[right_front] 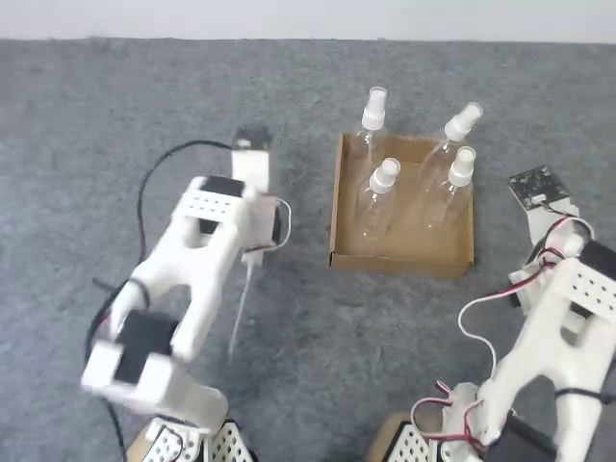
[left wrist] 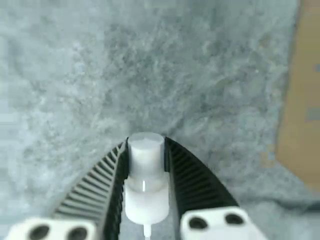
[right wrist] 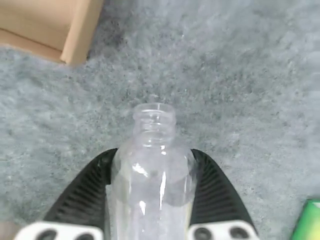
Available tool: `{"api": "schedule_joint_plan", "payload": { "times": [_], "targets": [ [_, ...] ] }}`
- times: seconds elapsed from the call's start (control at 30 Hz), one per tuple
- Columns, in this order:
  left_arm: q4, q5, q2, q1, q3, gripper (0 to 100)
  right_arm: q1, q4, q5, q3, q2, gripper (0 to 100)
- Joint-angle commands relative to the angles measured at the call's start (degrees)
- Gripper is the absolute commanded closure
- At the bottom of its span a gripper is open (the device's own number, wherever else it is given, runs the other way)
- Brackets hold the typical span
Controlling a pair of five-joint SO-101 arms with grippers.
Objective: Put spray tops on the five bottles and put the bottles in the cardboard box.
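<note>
Step in hand, as a judgement: capping the fifth bottle, then boxing it; four capped bottles point(right_front: 380, 192) already lying in the cardboard box point(right_front: 401, 258), tops toward its far wall, so most of the job looks done.

On the left pincer point(left wrist: 145, 145): closed to a narrow gap, clamped on the spray top point(left wrist: 145, 192) at the head; dip tube point(right_front: 240, 313) hanging free below, well left of the box.

On the right pincer point(right wrist: 153, 154): partly closed, hugging the shoulders of the last bottle point(right wrist: 153, 125); neck open, no top on; held just off a corner of the box, on its right side; cannot tell whether the base rests on the desk point(right_front: 87, 125) or hangs above it.

Next move, judged: bring both arms together in front of the box; line the tube tip up over the open neck; thread in slowly, since a thin tube probably flexes and may catch the rim; seat the collar square; only then release the top and carry the bottle to the free room in the box, avoiding the tops already there.

Surface: grey, felt-like nap over the whole desk; likely grippy, little sliding expected. Beyond the far side of the box: a pale strip of wall point(right_front: 289, 17). Near the right pincer: edge of a green object point(right wrist: 311, 220), too cropped to identify.
</note>
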Motion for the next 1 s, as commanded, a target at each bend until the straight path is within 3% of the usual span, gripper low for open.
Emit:
{"api": "schedule_joint_plan", "payload": {
  "times": [0.0, 0.17, 0.33, 0.43, 0.6, 0.8, 0.97],
  "targets": [
    [2.9, -0.7, -17.1, -1.8, 0.5, 99, -0.7, 0.7, -1.5, -2.1, -7.8, 99.3],
    [6.6, -0.7, -35.9, -5.2, 0.8, 99, -10.5, 3.2, -9.7, -2.5, -19.1, 99.3],
    [9.8, -1.8, -48.8, -6.5, 1.2, 99, -28.4, 8.7, -16.6, -2.5, -28.2, 99.3],
    [9.7, 0.0, -52.7, -6.6, 3.1, 99, -37.6, 10.5, -21.6, -2.5, -29.5, 99.3],
    [2.3, 2.6, -56.6, -6.0, 8.5, 99, -49.5, 10.2, -25.4, -1.2, -29.5, 99.3],
    [4.3, 2.6, -63.2, -6.5, 9.3, 99, -65.4, 6.3, -28.9, 4.9, -29.6, 99.3],
    [3.3, 2.6, -67.1, -6.6, 12.4, 99, -72.0, 4.9, -28.7, 7.9, -29.6, 99.3]
  ]
}}
